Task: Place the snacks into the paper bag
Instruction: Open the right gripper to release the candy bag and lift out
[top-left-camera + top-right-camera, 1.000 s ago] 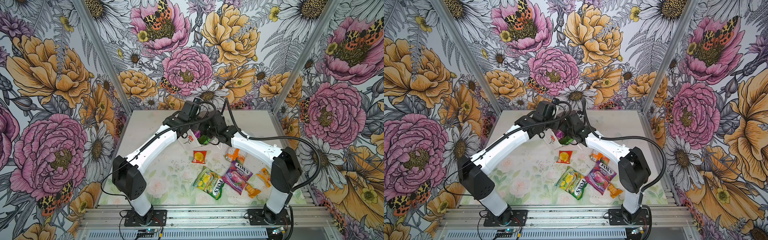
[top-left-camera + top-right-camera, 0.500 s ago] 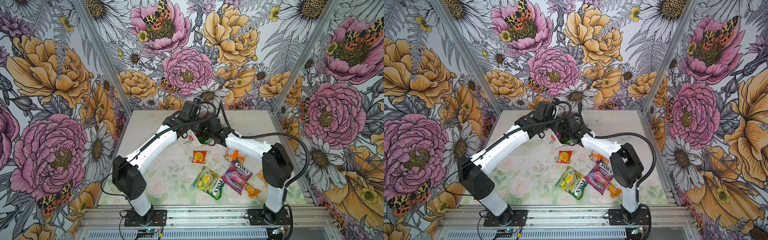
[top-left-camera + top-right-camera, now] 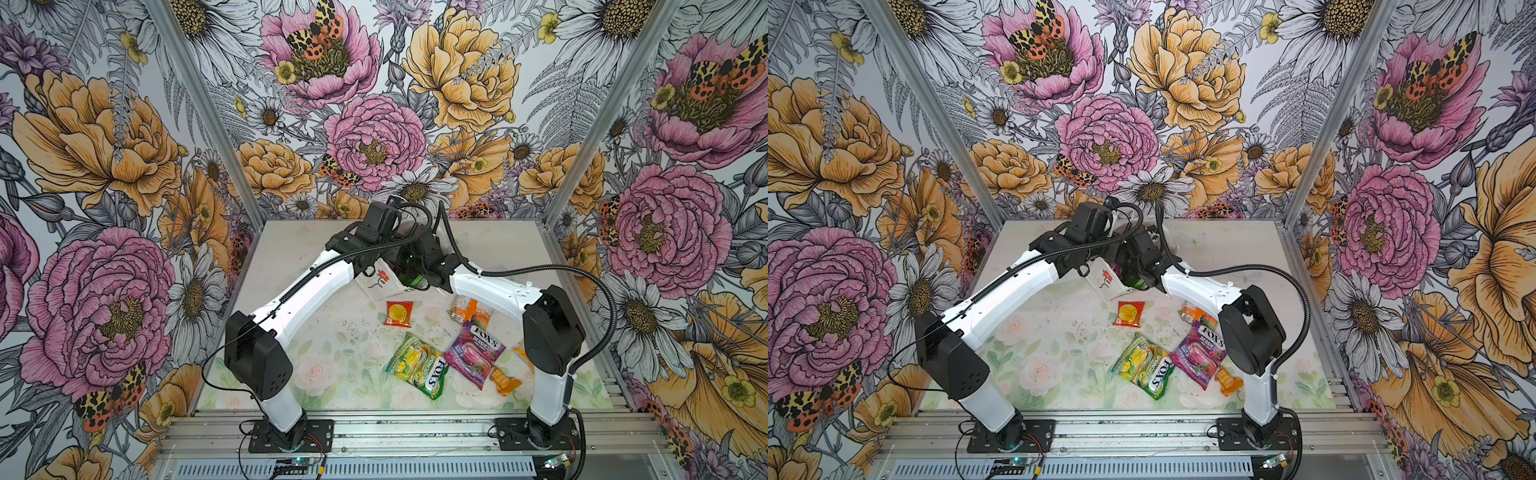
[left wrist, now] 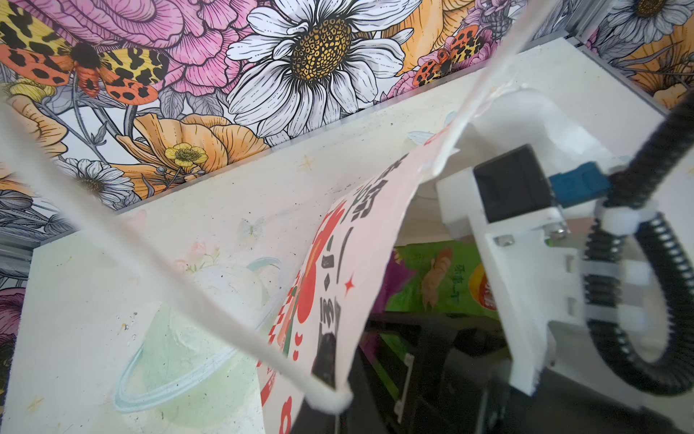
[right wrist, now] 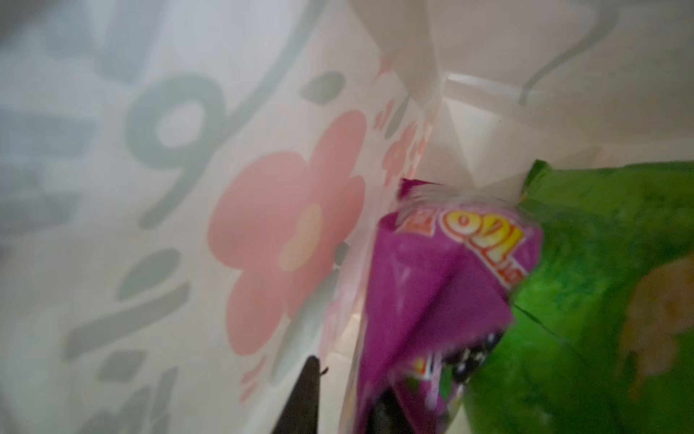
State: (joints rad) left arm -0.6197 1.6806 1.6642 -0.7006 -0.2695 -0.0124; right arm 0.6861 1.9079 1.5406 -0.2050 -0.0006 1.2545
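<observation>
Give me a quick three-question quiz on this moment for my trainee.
1. True or false: the red sachet lies on the table, outside the paper bag.
2. In the right wrist view, which packets sit inside the bag? A: purple packet and green packet. B: two red ones. C: none.
3. How many packets printed FOX'S lie on the table?
Key: 1 true; 2 A; 3 two, the green-yellow FOX'S packet and the purple FOX'S packet.

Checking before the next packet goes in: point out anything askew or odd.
The paper bag does not stand straight. It appears to lean in both top views, and in the left wrist view its printed wall bows over. The purple packet and green packet are inside it. Nothing looks spilled or torn.
</observation>
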